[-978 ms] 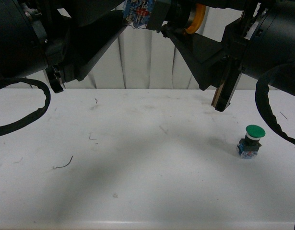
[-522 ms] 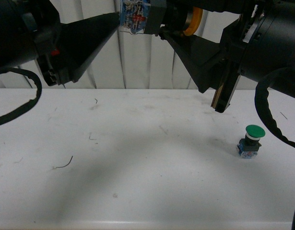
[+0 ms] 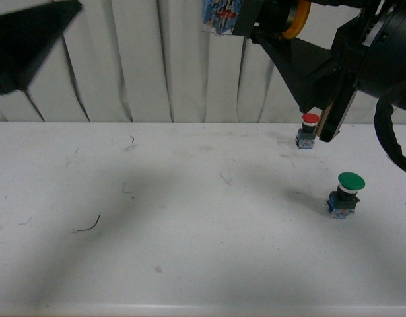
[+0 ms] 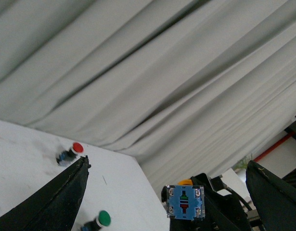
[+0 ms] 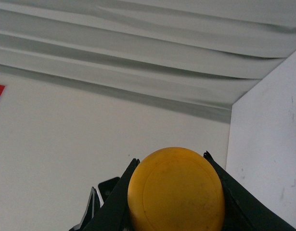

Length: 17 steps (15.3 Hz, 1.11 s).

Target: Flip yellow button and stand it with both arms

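Observation:
The yellow button is held high above the table, lying sideways. Its blue base (image 3: 220,14) points left and its yellow cap (image 3: 299,16) points right. My right gripper (image 3: 254,21) is shut on it; in the right wrist view the cap (image 5: 175,190) fills the space between the two black fingers (image 5: 120,192). My left gripper (image 4: 168,163) is open and stands well apart from the button, whose blue base face (image 4: 186,203) shows between its spread fingers. In the front view only one left finger (image 3: 37,30) shows, at the upper left.
A red-capped button (image 3: 309,121) stands at the back right of the white table (image 3: 189,218), and a green-capped button (image 3: 350,183) stands nearer on the right. A pleated white curtain (image 3: 156,59) hangs behind. Thin dark scraps (image 3: 90,226) lie at the left.
My left gripper has drawn back to the left, away from the button's blue base. The right arm has shifted right with the button, uncovering the red-capped button.

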{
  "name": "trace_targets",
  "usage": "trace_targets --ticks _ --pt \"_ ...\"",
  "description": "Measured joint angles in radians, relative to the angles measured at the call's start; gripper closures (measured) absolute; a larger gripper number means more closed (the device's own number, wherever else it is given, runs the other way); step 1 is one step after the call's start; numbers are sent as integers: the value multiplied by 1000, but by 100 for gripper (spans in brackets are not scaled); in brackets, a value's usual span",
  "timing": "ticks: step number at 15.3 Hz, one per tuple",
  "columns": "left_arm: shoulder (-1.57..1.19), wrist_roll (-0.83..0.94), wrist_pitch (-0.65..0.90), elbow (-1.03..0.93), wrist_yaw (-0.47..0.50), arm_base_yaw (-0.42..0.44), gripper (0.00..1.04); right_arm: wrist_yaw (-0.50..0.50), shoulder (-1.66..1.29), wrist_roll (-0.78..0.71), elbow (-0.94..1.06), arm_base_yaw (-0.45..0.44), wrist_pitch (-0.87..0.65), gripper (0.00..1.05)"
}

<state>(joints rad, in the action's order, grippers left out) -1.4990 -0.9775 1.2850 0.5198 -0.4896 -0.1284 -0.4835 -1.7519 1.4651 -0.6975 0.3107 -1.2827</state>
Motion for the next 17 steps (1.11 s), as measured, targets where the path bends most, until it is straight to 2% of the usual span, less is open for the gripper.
trace_targets --ticks 1,2,6,7,9,10,12,13,15,17 --pt "102 69 -75 -2 -10 120 7 5 -2 -4 -21 -20 -1 70" --pt "369 298 -313 -85 -10 227 7 4 -23 -27 -32 -43 0 70" --pt "806 613 -732 -159 -70 354 7 3 -47 -42 -38 -51 2 70" --pt "915 679 -843 -163 -111 396 7 3 -47 -45 -38 -51 2 70" --pt "1073 746 -999 -169 -163 462 7 0 -47 -49 -41 -51 1 70" --pt "1131 799 -1105 -147 -95 447 11 -1 -47 -53 -41 -49 2 70" --pt "1164 892 -1277 -154 160 320 29 -3 -47 -62 -41 -49 1 70" --pt "1187 926 -1287 -210 263 294 39 -3 -47 -68 -41 -49 2 70" --pt "1231 950 -1297 -267 351 271 59 -9 -47 -77 -41 -49 1 70" --pt "1338 959 -1340 -309 469 142 78 -18 -47 -84 -41 -49 2 70"
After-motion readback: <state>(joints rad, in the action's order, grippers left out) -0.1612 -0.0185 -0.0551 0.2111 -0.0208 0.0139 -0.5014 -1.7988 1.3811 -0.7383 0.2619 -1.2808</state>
